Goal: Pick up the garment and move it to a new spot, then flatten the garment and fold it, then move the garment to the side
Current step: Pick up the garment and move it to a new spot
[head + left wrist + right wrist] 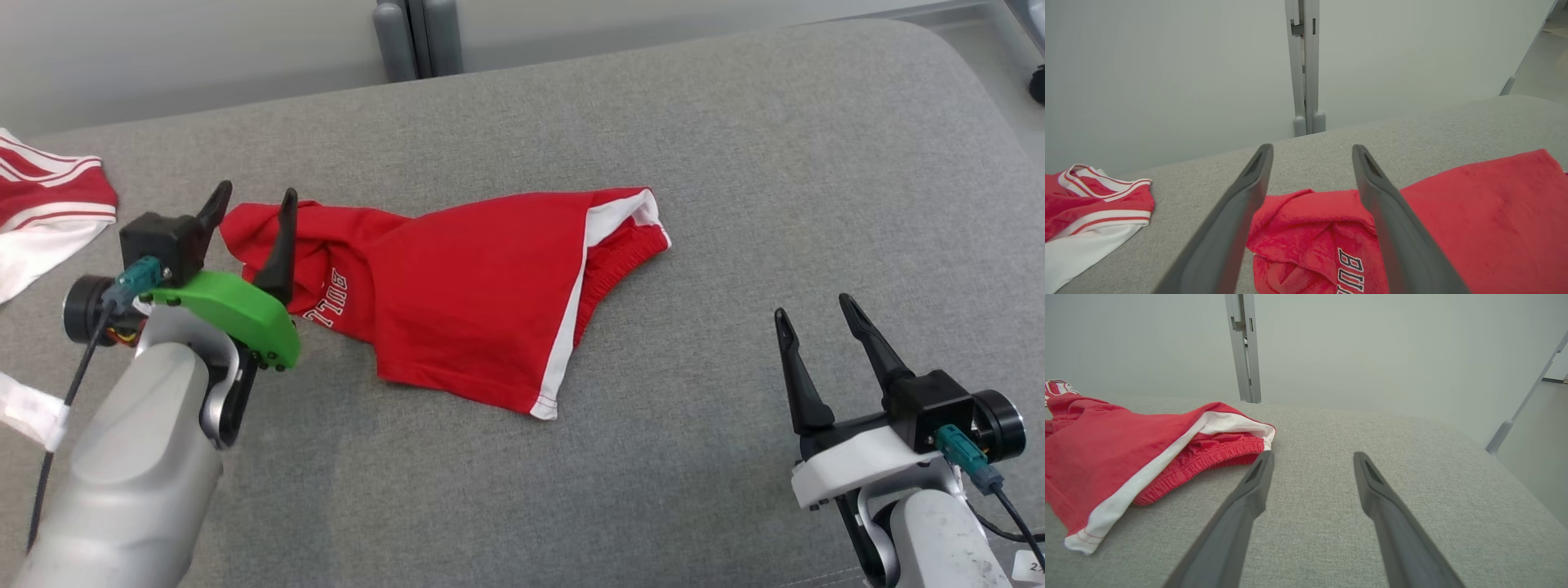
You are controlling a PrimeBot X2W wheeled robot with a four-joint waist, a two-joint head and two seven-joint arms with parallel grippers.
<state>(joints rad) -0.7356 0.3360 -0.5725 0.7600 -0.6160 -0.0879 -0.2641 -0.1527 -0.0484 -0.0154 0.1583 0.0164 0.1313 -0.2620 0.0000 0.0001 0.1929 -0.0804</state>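
Observation:
The garment is a pair of red shorts with a white side stripe and white lettering, lying rumpled on the grey padded surface. Its bunched left end lies between and below my left gripper's fingers. My left gripper stands open over that end with nothing between its fingers. My right gripper is open too, low at the right, apart from the shorts. The elastic waistband lies just left of its left finger.
A second red and white striped garment lies at the surface's far left edge. A white strip hangs at the lower left. A grey post stands behind the surface against a pale wall.

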